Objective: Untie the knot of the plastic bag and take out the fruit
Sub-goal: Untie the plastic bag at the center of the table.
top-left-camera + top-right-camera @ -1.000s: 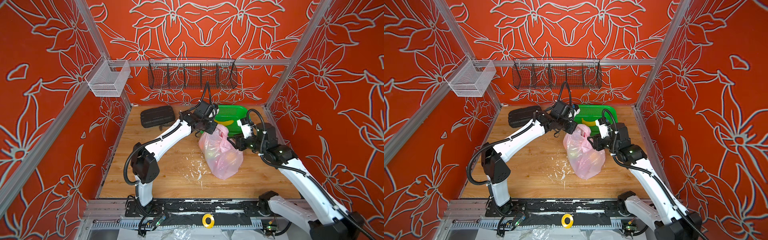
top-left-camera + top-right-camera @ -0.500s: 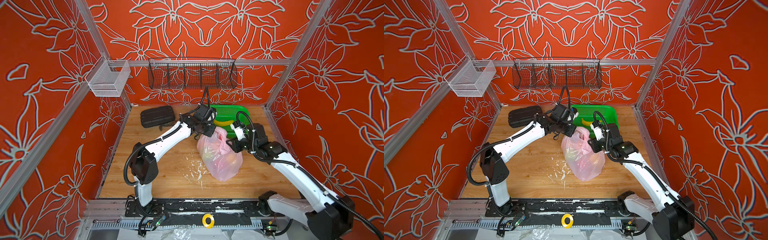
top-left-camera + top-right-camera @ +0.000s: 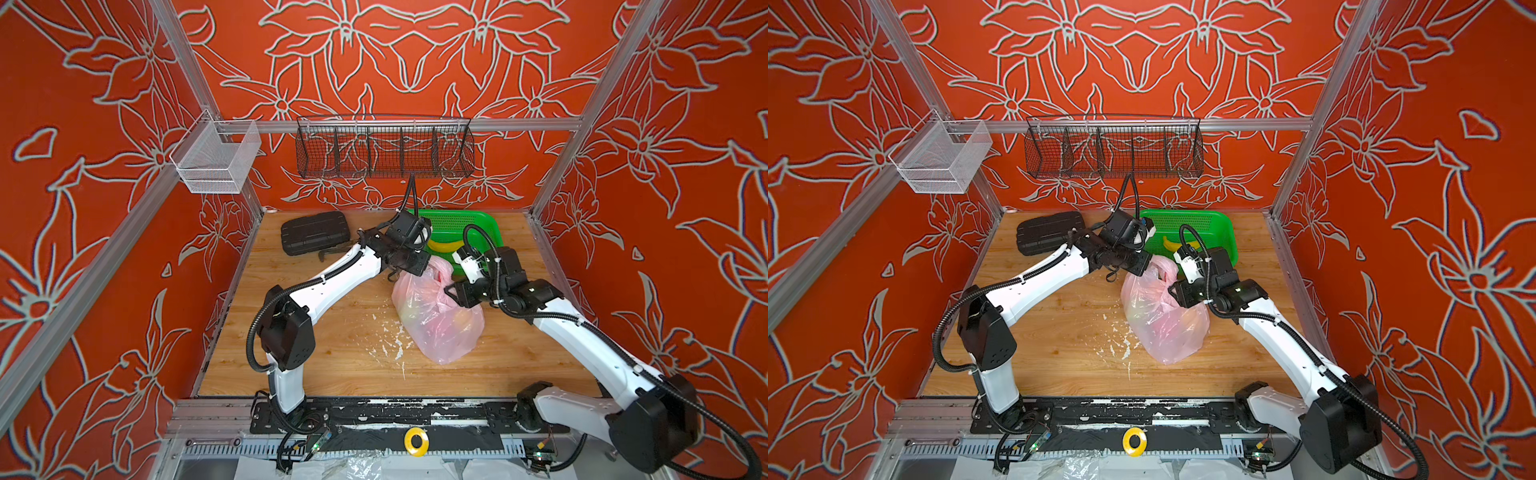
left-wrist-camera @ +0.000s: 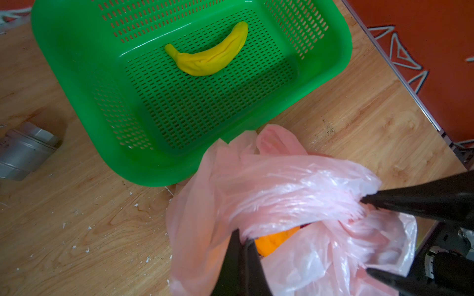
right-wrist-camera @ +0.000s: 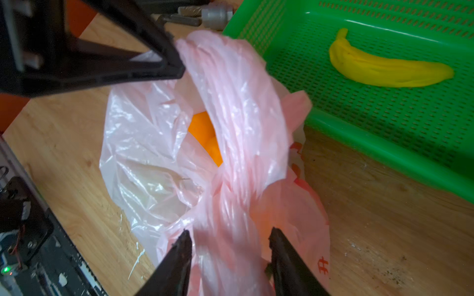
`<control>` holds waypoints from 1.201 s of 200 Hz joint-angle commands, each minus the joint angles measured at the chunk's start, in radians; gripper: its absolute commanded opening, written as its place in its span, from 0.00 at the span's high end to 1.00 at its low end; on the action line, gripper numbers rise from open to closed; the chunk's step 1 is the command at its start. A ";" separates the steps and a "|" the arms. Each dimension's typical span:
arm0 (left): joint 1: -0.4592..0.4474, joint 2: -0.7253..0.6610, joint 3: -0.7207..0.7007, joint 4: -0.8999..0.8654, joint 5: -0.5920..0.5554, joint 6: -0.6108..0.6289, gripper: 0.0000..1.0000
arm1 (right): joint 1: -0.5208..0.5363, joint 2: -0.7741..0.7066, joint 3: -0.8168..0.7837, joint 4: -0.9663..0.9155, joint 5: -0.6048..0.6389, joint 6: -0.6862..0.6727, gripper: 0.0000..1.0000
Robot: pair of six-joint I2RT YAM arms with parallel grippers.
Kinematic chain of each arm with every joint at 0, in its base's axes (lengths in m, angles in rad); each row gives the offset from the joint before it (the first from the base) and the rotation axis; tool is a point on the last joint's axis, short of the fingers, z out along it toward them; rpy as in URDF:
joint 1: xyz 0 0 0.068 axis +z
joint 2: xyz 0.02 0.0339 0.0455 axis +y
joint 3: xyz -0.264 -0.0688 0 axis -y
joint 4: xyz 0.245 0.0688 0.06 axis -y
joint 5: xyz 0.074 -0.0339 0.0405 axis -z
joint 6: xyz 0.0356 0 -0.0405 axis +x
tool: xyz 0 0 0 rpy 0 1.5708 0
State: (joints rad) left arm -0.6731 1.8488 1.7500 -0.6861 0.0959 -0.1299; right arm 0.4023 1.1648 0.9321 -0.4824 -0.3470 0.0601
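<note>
Since the left gripper [image 4: 243,239] is closed flat on a pinch of pink film, one end of the stretched handle band is fixed at its tips. From that pinch the band runs as a taut, ropy strip across the mouth of the plastic bag [image 3: 440,328] toward the right gripper [image 5: 229,232]. That gripper's jaws stand apart on either side of the strip, astride it but, as far as the blurred film lets me judge, not clamped on it. The knot [image 5: 224,184], the bunched twist where the strip narrows, lies just ahead of those parted jaws on the line toward the left gripper. That makes the right arm plainly the nearer one, while the left holds the far end of the loop. The band's long axis runs lengthwise through the gap between the right fingers, so I judge that closing there would squeeze the strand across its width, short of the twist. Under the band the bag gapes, and orange fruit [image 5: 202,128] shows inside. The bag sits on the wooden table [image 3: 332,353] with its top against the near rim of the green basket [image 4: 77,84], where a banana [image 4: 213,56] lies alone.
</note>
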 commanded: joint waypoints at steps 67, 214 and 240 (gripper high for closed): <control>0.082 -0.104 -0.092 -0.008 -0.065 -0.184 1.00 | 0.007 -0.047 0.006 -0.024 0.224 0.074 0.93; 0.109 -0.311 -0.223 0.120 0.357 0.360 0.29 | 0.009 -0.123 -0.010 0.066 -0.022 0.058 0.98; 0.104 -0.230 -0.126 0.001 0.426 0.517 0.27 | 0.009 -0.122 0.002 0.057 -0.022 0.051 0.98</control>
State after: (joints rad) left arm -0.5632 1.5452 1.5616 -0.5625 0.4133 0.1509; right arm 0.4099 1.0550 0.9123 -0.4297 -0.3298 0.1375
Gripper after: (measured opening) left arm 0.720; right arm 0.050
